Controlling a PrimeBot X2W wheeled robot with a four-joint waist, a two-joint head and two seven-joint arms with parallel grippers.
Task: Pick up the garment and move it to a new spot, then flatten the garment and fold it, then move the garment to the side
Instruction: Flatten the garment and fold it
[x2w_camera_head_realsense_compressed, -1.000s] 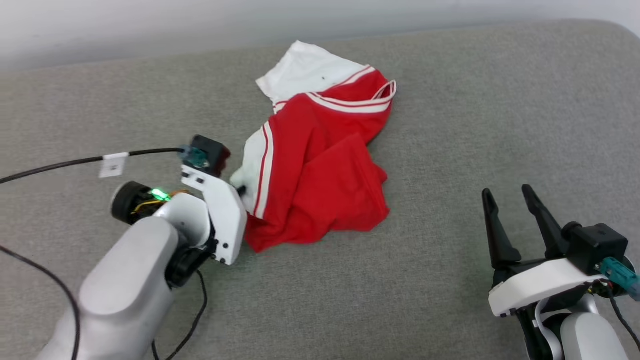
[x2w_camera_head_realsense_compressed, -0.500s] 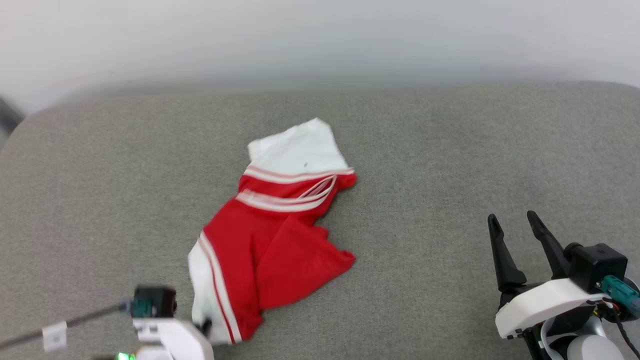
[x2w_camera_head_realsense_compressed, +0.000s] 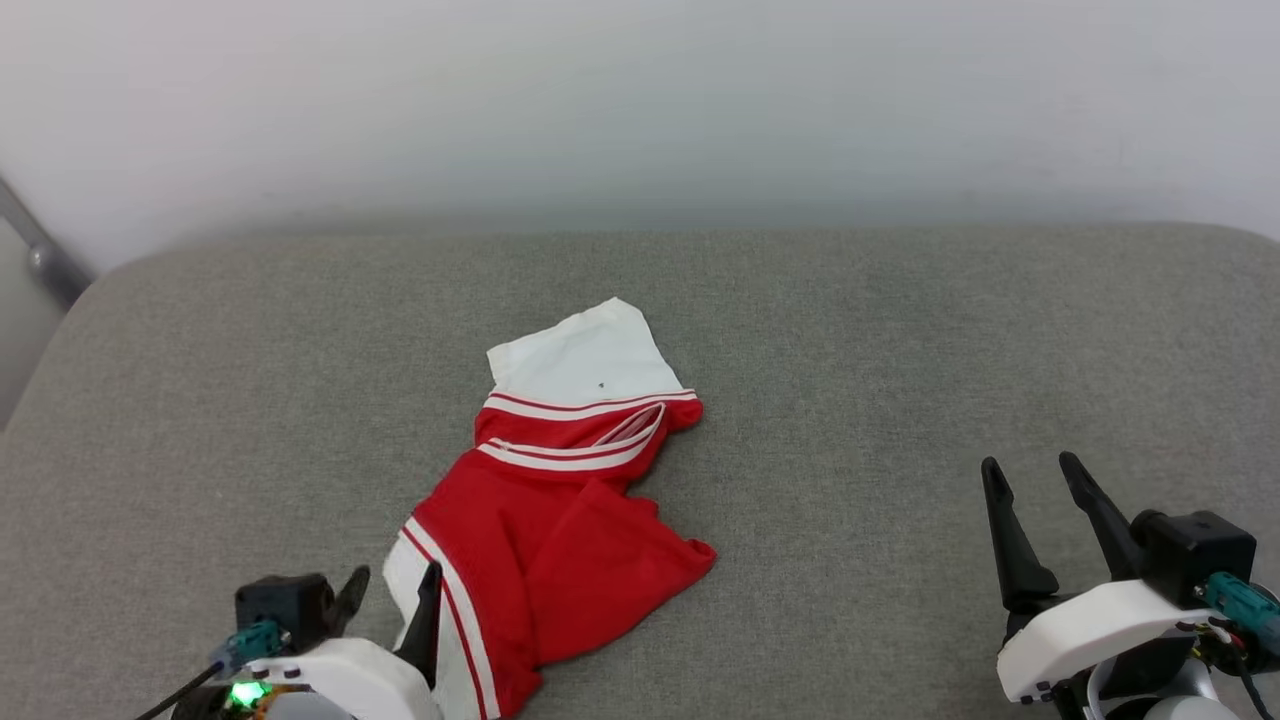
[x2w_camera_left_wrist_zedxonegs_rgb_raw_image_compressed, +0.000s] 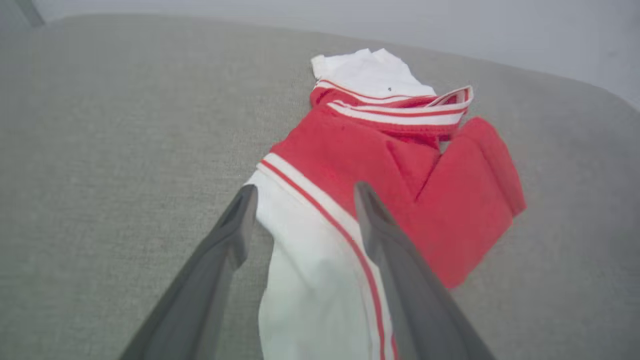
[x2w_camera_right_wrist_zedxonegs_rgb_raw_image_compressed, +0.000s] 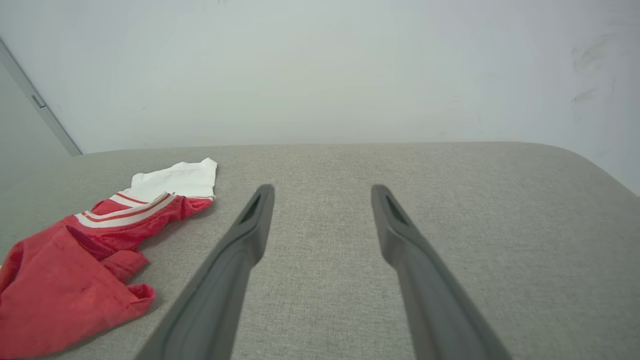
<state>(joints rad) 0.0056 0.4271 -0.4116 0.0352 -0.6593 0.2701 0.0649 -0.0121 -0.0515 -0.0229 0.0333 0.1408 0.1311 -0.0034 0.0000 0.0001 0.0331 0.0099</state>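
Note:
The garment (x2w_camera_head_realsense_compressed: 560, 520) is a red T-shirt with white sleeves and striped trim, lying crumpled on the grey cushion (x2w_camera_head_realsense_compressed: 850, 330). It stretches from a white sleeve at the far end to another white sleeve at the near left. My left gripper (x2w_camera_head_realsense_compressed: 393, 600) is open at the bottom left, its two fingers straddling that near white sleeve. In the left wrist view the garment (x2w_camera_left_wrist_zedxonegs_rgb_raw_image_compressed: 360, 150) runs away from the left gripper (x2w_camera_left_wrist_zedxonegs_rgb_raw_image_compressed: 305, 192), with white cloth between the spread fingers. My right gripper (x2w_camera_head_realsense_compressed: 1030, 475) stands open at the lower right, well clear of the garment (x2w_camera_right_wrist_zedxonegs_rgb_raw_image_compressed: 60, 270), with nothing in the right gripper (x2w_camera_right_wrist_zedxonegs_rgb_raw_image_compressed: 322, 192).
A pale wall (x2w_camera_head_realsense_compressed: 640, 100) rises behind the cushion's far edge. A grey metal bar (x2w_camera_head_realsense_compressed: 40, 255) slants at the far left corner. The cushion has rounded corners at both far ends, with bare grey fabric (x2w_camera_head_realsense_compressed: 850, 560) between the garment and the right gripper.
My left gripper has opened and let go of the white sleeve after drawing it toward the near left. The head camera has tilted, shifting the whole picture. The right gripper stays open.

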